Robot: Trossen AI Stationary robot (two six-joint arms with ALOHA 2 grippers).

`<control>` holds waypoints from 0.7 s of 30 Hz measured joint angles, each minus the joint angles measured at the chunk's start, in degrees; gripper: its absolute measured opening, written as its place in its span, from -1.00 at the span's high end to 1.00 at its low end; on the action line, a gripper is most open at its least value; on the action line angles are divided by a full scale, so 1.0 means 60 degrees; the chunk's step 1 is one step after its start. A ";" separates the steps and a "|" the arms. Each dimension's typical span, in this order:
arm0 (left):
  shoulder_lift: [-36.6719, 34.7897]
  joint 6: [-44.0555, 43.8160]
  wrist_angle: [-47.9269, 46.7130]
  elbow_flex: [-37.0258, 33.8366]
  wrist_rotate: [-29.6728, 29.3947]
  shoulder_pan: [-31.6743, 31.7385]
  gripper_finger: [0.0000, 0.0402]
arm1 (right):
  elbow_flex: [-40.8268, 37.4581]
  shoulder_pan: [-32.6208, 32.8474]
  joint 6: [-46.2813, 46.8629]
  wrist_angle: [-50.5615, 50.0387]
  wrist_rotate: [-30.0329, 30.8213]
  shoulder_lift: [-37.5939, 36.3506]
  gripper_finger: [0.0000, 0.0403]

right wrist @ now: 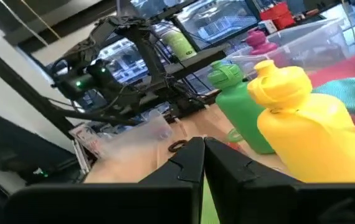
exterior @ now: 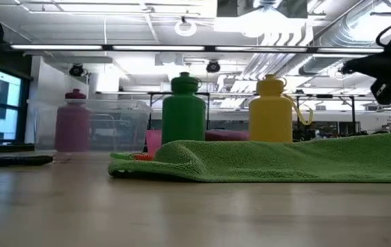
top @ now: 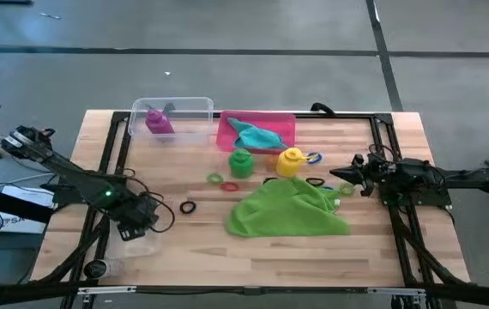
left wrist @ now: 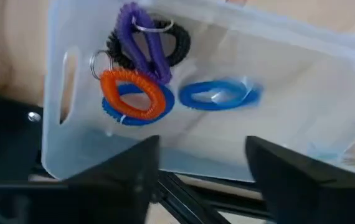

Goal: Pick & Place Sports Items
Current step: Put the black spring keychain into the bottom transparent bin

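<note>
Both claws are seen low over the bench (top: 193,249): the left claw (top: 141,225) is held with its fingers wide apart above a clear tub (left wrist: 302,99) at the front left, where orange (left wrist: 131,94), blue (left wrist: 218,94), purple (left wrist: 141,38) and black rings (left wrist: 176,43) are kept. The right claw (top: 337,176) is stretched out flat from the right side with its fingers pressed together and nothing held, just beside the big green cloth (top: 286,209) and the yellow bottle (top: 291,160). The green bottle (top: 241,161) is stood near the yellow one, the purple bottle (top: 159,121) is placed in another clear tub (top: 195,106) at the back, and the teal cloth (top: 257,136) is laid on the pink tray (top: 284,125).
</note>
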 joint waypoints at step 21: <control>-0.1110 -0.1103 -0.0011 0.0000 -0.0251 0.0004 -0.22 | 0.0874 0.0007 -0.1982 0.1013 0.0643 0.1771 0.10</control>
